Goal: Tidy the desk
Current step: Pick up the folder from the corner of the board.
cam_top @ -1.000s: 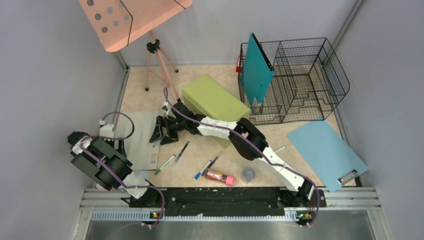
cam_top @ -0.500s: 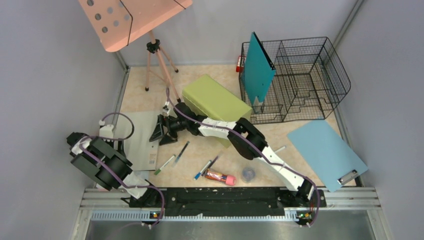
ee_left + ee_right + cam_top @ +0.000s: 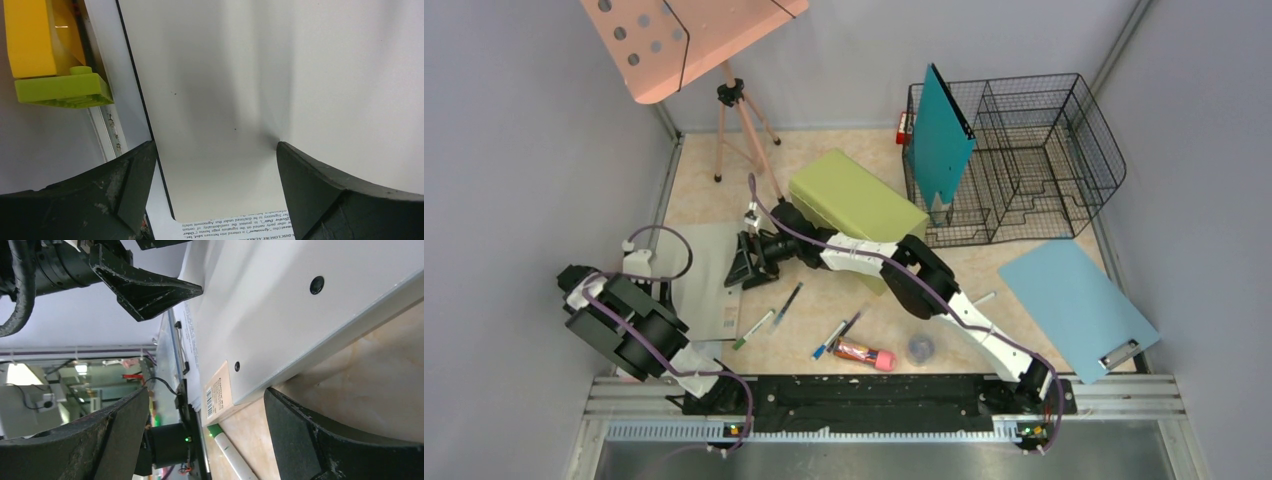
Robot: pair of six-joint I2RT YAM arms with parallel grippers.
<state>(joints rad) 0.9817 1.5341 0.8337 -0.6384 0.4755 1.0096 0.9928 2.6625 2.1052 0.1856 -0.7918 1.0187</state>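
Left wrist view: the left gripper (image 3: 215, 200) has its fingers (image 3: 115, 195) spread wide, holding nothing, above a pale grey binder (image 3: 225, 75), with a printed sheet (image 3: 235, 227) beneath it showing at the frame's bottom. The right gripper (image 3: 205, 435) is likewise wide and empty, its fingers (image 3: 325, 445) either side of that binder's labelled corner; whether they touch it I cannot tell. A green-capped marker (image 3: 227, 450) lies just beside that corner. From above, the binder lies along the left edge of the desk (image 3: 699, 190), the beige marbled tabletop, with pens (image 3: 789, 297) and a red glue stick (image 3: 864, 353) near its front edge. An olive box (image 3: 854, 200) sits mid-tabletop, a wire basket (image 3: 1094, 130) holding an upright teal folder (image 3: 939, 135) fills the far right corner, and a blue clipboard (image 3: 1074, 305) lies by the right edge.
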